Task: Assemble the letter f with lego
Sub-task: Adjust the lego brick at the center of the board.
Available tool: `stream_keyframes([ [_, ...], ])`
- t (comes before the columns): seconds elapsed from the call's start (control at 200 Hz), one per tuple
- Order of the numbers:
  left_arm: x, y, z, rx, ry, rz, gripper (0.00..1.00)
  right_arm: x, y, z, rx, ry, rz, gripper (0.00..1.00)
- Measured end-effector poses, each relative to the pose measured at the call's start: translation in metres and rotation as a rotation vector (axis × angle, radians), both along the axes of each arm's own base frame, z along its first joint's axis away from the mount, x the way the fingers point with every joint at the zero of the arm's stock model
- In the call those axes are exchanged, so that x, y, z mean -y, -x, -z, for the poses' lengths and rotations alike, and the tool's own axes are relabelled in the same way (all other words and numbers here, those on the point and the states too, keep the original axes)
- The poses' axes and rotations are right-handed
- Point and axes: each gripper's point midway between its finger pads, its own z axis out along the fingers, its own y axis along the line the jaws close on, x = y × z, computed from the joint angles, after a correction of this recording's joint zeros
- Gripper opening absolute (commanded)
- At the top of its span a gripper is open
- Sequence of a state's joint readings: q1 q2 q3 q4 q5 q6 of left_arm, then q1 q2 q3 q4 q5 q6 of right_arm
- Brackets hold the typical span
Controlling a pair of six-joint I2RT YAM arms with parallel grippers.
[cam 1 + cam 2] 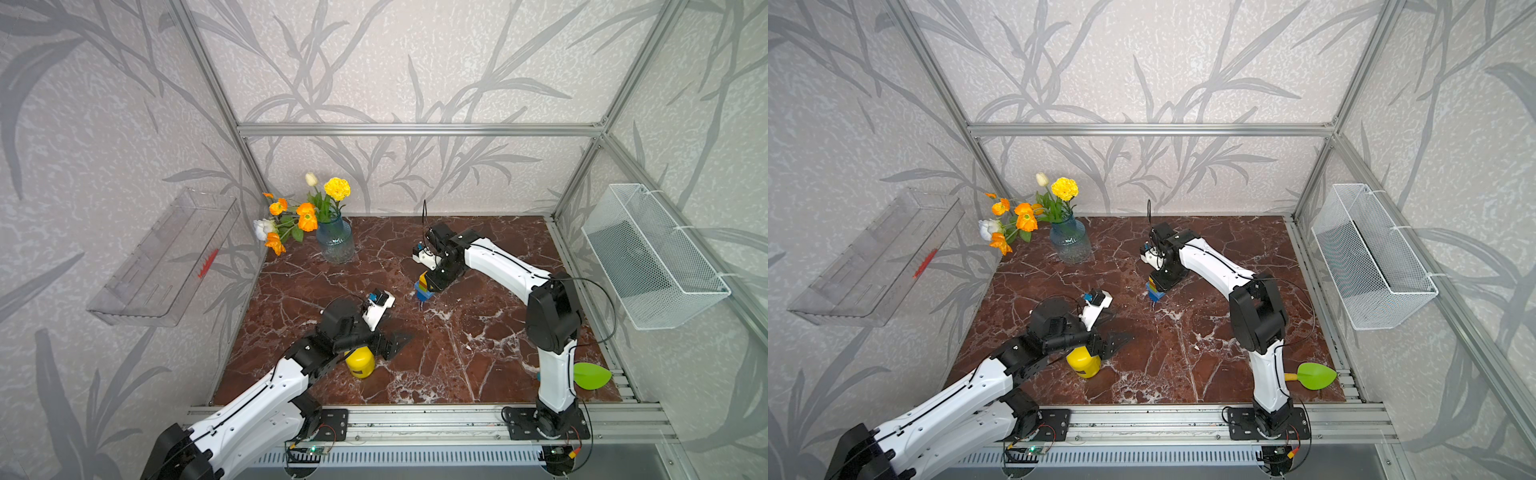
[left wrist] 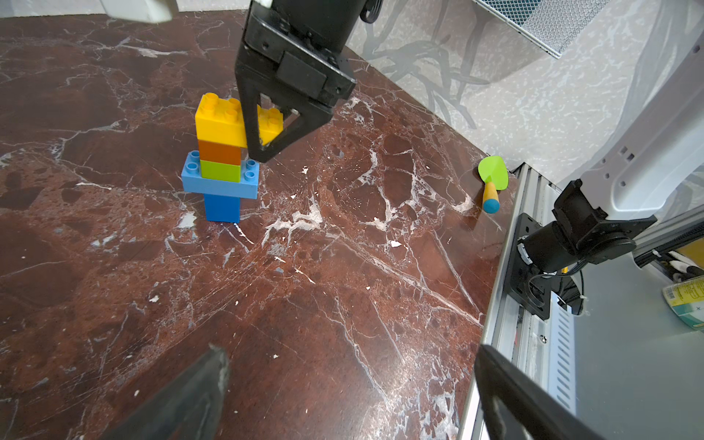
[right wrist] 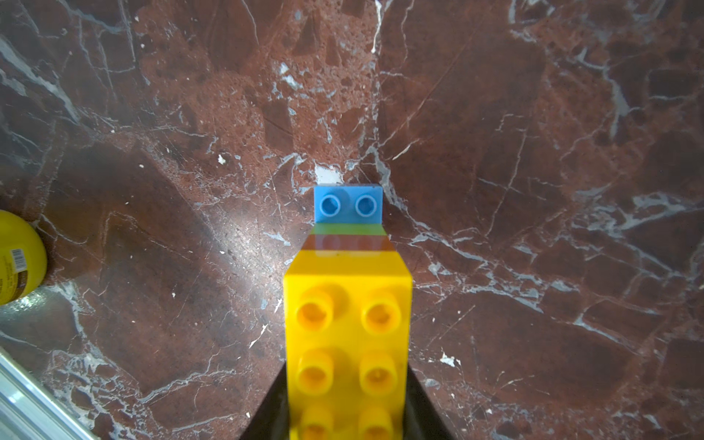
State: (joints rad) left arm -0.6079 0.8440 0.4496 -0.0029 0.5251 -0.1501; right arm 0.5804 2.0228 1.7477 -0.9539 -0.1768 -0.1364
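Observation:
The lego stands as one upright stack (image 1: 424,286) (image 1: 1154,289) on the marble table (image 1: 478,332). From the table upward it has a dark-blue foot (image 2: 222,207), a long light-blue bar (image 2: 219,188), a green brick (image 2: 220,170), an orange brick (image 2: 219,152) and a long yellow brick (image 2: 219,122). My right gripper (image 3: 348,400) comes down from above, and its black fingers (image 2: 263,148) press both long sides of the yellow brick (image 3: 348,304). My left gripper (image 2: 350,354) hovers open and empty, nearer the front, left of the stack (image 1: 386,347).
A yellow cylinder (image 1: 360,365) stands under the left arm. A green leaf-shaped tool (image 1: 592,375) lies at the front right edge by the right arm's base. A vase of flowers (image 1: 334,241) stands at the back left. A wire basket (image 1: 652,257) hangs on the right wall.

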Motion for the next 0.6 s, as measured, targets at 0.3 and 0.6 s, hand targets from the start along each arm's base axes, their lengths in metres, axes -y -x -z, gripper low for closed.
stream_keyframes([
  [0.3, 0.0, 0.0, 0.0, 0.0, 0.0, 0.0, 0.99, 0.021, -0.007, -0.002, -0.135, -0.192, 0.125, 0.3],
  [0.6, 0.0, 0.0, 0.0, 0.0, 0.0, 0.0, 0.99, 0.036, -0.001, 0.005, -0.298, -0.384, 0.211, 0.31],
])
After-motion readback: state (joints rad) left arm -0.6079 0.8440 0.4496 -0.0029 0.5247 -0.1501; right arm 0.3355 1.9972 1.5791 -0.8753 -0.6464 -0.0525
